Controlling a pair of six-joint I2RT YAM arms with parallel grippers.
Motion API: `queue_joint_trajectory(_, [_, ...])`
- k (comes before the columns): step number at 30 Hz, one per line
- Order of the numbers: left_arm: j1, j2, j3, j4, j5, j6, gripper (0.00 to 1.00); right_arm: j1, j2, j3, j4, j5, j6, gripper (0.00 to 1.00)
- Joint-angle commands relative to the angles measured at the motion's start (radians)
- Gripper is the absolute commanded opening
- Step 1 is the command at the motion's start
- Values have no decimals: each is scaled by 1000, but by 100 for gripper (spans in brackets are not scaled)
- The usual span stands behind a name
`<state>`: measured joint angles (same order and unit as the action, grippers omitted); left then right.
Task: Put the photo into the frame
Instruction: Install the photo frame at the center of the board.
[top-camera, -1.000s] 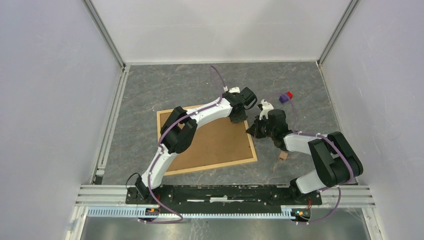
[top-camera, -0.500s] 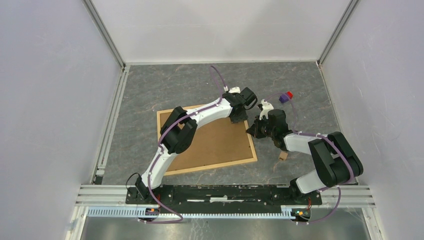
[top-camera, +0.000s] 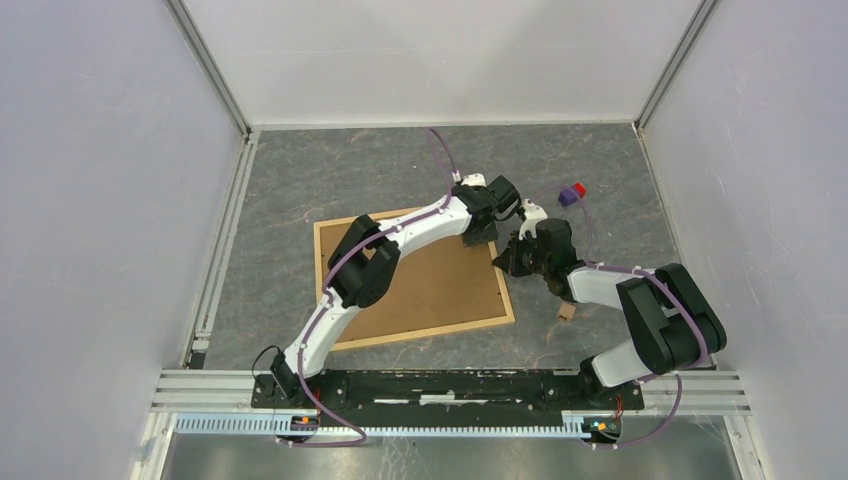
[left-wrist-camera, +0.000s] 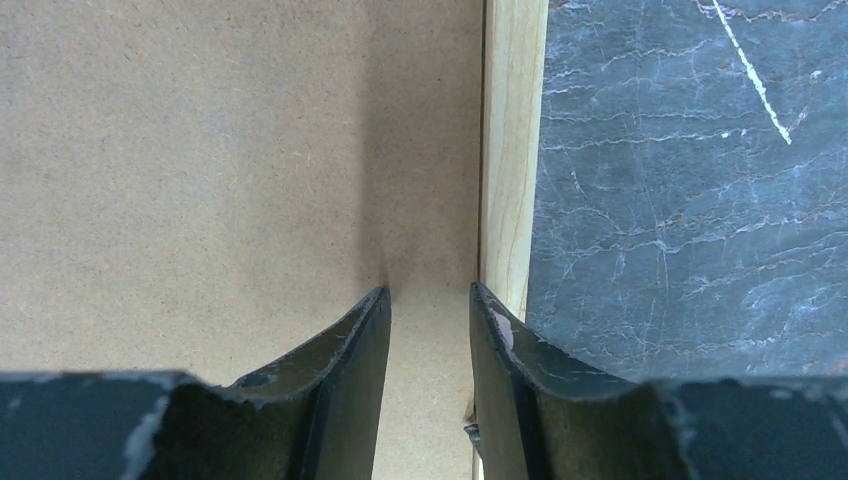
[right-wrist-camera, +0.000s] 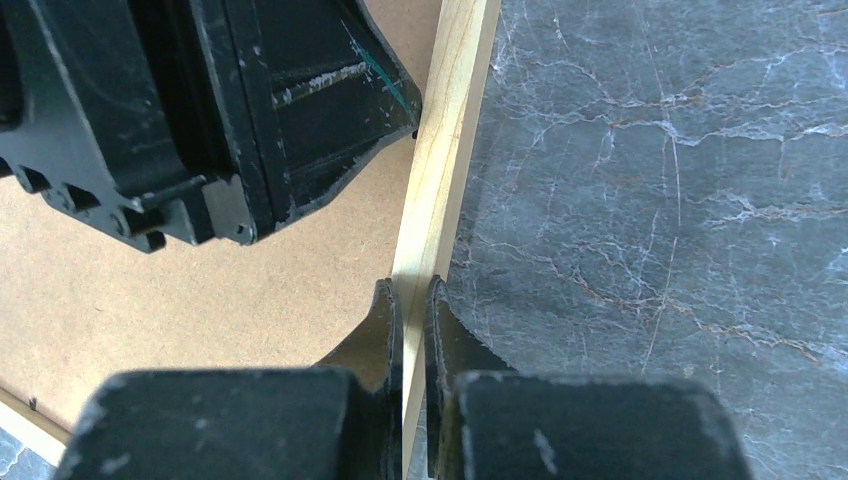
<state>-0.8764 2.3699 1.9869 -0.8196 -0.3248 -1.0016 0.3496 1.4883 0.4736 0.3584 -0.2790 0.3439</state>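
While the top view hides both grips, I see the right hand (right-wrist-camera: 412, 300) clamping the frame (right-wrist-camera: 447, 130), left hand (left-wrist-camera: 430, 300) half-open, empty

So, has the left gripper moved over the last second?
Yes, slightly. In the top view the left gripper has crept right and away from the bases, closer to the frame's far right corner; the frame itself has not shifted.

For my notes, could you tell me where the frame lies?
Top view: the frame lies back-up mid-table, its right rail pinched by the right gripper, the left gripper just inside.
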Motion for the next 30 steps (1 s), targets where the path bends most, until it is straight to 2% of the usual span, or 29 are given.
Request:
queue_joint_trajectory(1, [-4,174,-92,-242,-66,22,44,9,-21,-38,-110,-40,-18,0])
queue_joint_trajectory(23, [-43,214,-129,-271,-79,41,46,11,-44,-33,-132,0,-21,0])
queue_joint_trajectory(27, [-25,107,-174,-173,-25,145,52,10,-47,-12,-169,4,-38,0])
queue_joint_trajectory(30, [6,-43,-239,-102,42,226,58,9,-55,23,-225,31,-53,3])
